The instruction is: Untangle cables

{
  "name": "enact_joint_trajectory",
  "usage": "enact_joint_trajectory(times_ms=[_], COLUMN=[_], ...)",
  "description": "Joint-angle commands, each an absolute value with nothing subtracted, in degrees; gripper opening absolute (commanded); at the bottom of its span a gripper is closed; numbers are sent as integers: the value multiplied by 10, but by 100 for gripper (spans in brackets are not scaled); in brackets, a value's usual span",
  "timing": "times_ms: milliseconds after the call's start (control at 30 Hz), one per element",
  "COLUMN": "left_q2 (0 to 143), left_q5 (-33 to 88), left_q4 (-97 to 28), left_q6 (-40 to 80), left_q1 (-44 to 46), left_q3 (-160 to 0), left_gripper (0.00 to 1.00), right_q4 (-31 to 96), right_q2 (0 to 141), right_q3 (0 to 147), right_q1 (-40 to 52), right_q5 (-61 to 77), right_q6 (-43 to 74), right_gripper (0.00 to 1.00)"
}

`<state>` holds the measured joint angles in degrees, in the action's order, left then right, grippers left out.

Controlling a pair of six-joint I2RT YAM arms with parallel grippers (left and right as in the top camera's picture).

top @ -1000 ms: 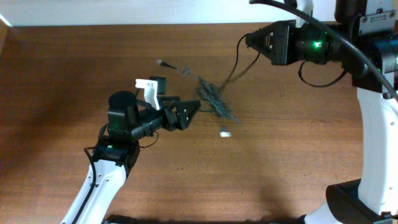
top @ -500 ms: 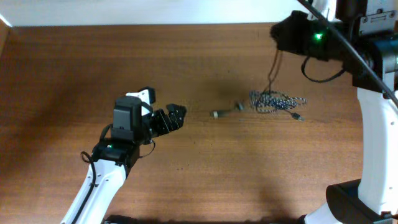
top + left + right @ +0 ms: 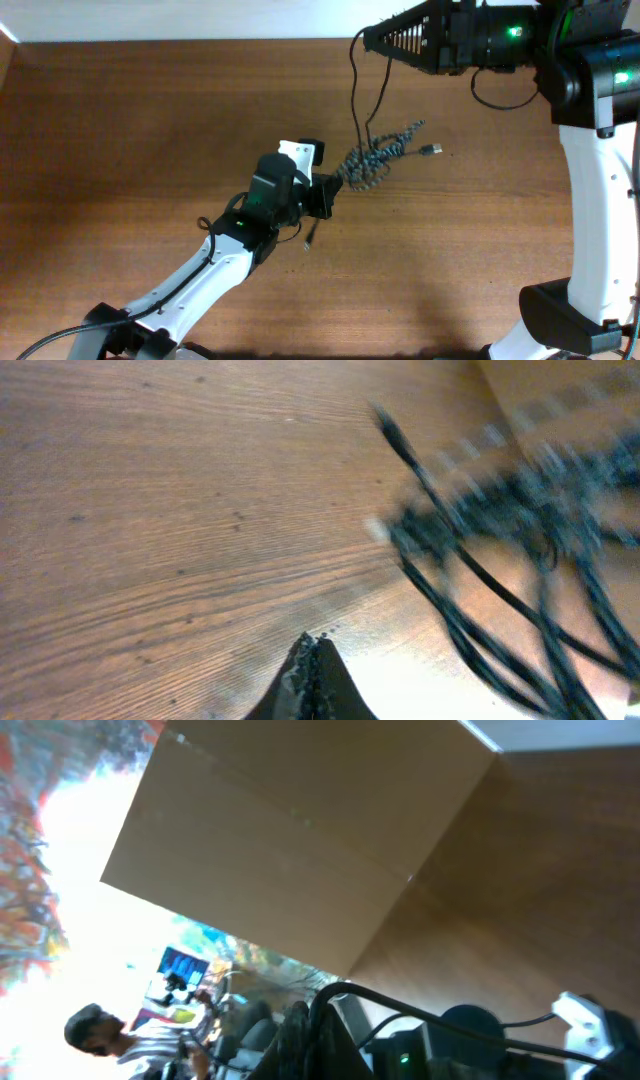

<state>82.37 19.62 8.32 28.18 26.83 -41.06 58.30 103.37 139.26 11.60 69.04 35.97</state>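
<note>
A tangled bundle of dark and speckled cables [image 3: 375, 155] hangs over mid-table; it shows blurred in the left wrist view [image 3: 520, 500]. A black cable [image 3: 356, 90] rises from it to my right gripper [image 3: 365, 40], which is held high at the back and is shut on that cable [image 3: 325, 1010]. My left gripper [image 3: 335, 186] sits at the bundle's left edge. Its jaws are nearly shut with nothing seen between them, and the cables hang to its right. A plug [image 3: 434, 150] sticks out on the bundle's right.
A loose cable end [image 3: 310, 240] lies just in front of the left arm. The right arm's base [image 3: 570, 310] stands at the front right. A pale wall edge [image 3: 200, 40] borders the table at the back.
The left arm reached right to the bundle and nearly shut its jaws. The right gripper swung left and the bundle came left with the cable.
</note>
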Motion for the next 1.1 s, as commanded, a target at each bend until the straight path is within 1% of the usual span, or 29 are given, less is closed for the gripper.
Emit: enact_joint_trajectory(times_ms=[0,33,67,100,133,167,200,233,300,333,367,400,433,467,500,533,567,600,633,700,767,800,867,967,1033,1067], left_q2=[805,780,729,694,663,642,637,637,638,638,638,638,641,650,662,670,670,670,670,669,603,552,496,509,557,590], left_q5=[167,167,167,173,215,274,390,460,463,468,468,467,463,408,334,231,156,136,136,136,134,105,100,100,101,101], left_q4=[72,42,-13,-40,-46,-38,-6,13,12,13,13,16,30,41,52,55,53,47,38,3,-25,-48,-103,-121,-87,-46], left_q6=[304,304,303,303,303,277,196,156,140,122,112,102,102,102,116,179,214,213,199,120,17,1,-9,-24,-34,-33], left_q1=[235,210,160,131,114,113,114,114,114,117,132,151,190,227,258,265,265,265,265,265,265,265,265,265,265,265], left_q3=[-412,-412,-412,-412,-412,-412,-412,-412,-412,-412,-412,-412,-412,-412,-412,-412,-412,-412,-412,-412,-415,-415,-415,-415,-415,-415], left_gripper=[0,0,0,34,99,99,99,99,99,99,99,99,99,53,0,0,0,58,99,99,99,99,99,100,100,99], right_q4=[591,620,665,666,656,653,649,640,609,571,539,505,490,486,486,486,486,486,486,486,479,470,464,465,465,465], right_q2=[1029,1029,1029,1029,1029,1029,1029,1029,1029,1029,1029,1029,1029,1029,1029,1029,1029,1029,1029,1029,1029,1029,1029,1029,1029,1029], right_q3=[1398,1398,1398,1398,1398,1398,1398,1398,1398,1398,1398,1398,1398,1398,1398,1398,1398,1398,1398,1398,1398,1398,1398,1398,1398,1398], right_q1=[115,115,115,115,115,115,115,115,115,115,115,115,115,118,130,138,139,139,139,138,138,138,138,139,139,139], right_q5=[486,335,228,226,209,179,235,328,485,610,680,729,729,729,732,734,745,753,753,752,752,752,752,759,786,811], right_q6=[297,297,298,298,294,293,294,293,293,294,294,298,327,349,350,350,350,350,350,349,332,333,333,335,335,335], right_gripper=[4,4,4,4,4,4,4,4,4,4,5,5,5,5,4,4,4,4,4,9,10,10,10,10,10,10])
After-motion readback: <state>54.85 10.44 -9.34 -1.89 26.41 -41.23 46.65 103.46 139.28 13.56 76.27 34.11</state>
